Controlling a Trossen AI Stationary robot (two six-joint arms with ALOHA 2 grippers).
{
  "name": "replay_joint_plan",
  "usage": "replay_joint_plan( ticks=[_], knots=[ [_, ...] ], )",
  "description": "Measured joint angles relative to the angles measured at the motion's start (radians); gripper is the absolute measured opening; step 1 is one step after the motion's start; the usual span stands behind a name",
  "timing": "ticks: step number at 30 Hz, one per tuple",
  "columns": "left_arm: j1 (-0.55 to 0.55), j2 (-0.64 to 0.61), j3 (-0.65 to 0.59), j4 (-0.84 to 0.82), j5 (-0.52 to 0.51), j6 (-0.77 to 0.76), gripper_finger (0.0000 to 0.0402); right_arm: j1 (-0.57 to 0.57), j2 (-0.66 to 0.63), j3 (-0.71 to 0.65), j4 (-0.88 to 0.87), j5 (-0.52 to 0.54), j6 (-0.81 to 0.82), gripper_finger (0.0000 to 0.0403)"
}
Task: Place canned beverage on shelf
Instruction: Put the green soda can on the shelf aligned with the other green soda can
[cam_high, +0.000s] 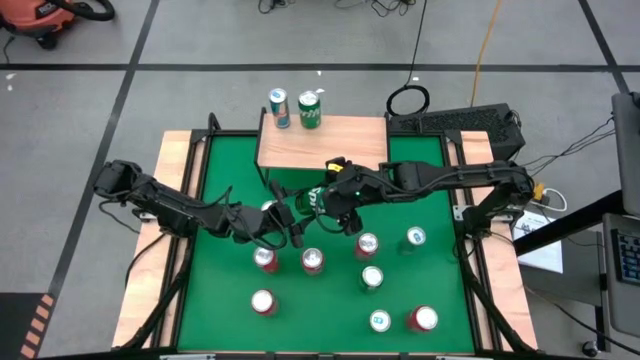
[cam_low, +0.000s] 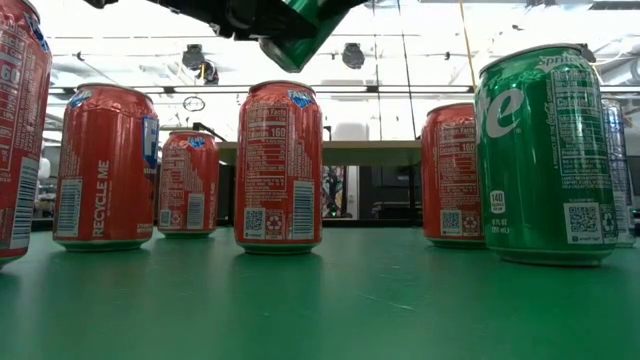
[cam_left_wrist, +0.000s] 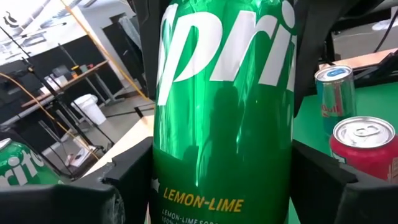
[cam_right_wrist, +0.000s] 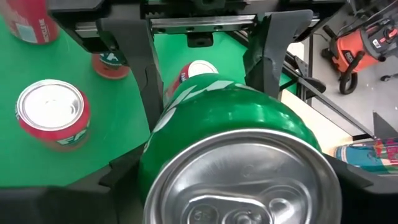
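A green Sprite can (cam_high: 311, 200) hangs over the middle of the green table (cam_high: 220, 300), between both grippers. My left gripper (cam_high: 298, 218) reaches it from the table's left and is shut on it. My right gripper (cam_high: 328, 203) comes from the right and is also shut on it. The can's silver top (cam_right_wrist: 242, 180) faces the right wrist camera. The shelf (cam_high: 325, 145), a light wooden plank top, stands at the table's far edge. A blue can (cam_high: 279, 107) and a green can (cam_high: 309, 110) stand at its far left. My left gripper pinches the can's lower body (cam_left_wrist: 155, 193) between its two fingers (cam_left_wrist: 124, 186), near the LEMON-LIME print. The fingers come about level from the table's left and lie across the can. The can is clear of the table and tilted. My right gripper pinches the can's upper body (cam_right_wrist: 155, 155), just below the top rim, one finger (cam_right_wrist: 124, 177) on each side. The fingers slant down from the table's right and lie along the can. The can hangs clear of the table, with its top toward the wrist.
Several red and green cans stand upright on the near half of the table, among them red ones (cam_high: 264, 258) (cam_high: 313, 260) (cam_high: 367, 244) right below the grippers and green ones (cam_high: 415, 238) (cam_high: 372, 277). A black frame edges the table, with wooden boards at its left and right.
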Motion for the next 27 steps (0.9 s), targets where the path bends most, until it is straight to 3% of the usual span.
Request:
replay_joint_plan(
  ticks=[8,18,22,27],
  knots=[
    [-0.019,0.004,-0.002,-0.022,-0.06,0.031,0.0285,0.0,-0.005,0.004,0.009,0.002,0.174,0.0356],
    [-0.09,0.003,-0.002,0.008,-0.227,0.107,0.0285,0.0,-0.01,-0.028,-0.036,0.003,0.394,0.0365],
    [-0.121,0.002,-0.002,0.045,-0.335,0.143,0.0285,-0.001,-0.014,-0.117,0.109,0.003,0.431,0.0365],
    [-0.154,0.002,-0.001,0.189,-0.465,0.215,0.0285,-0.001,-0.016,-0.26,0.412,0.004,0.445,0.036]
  ],
)
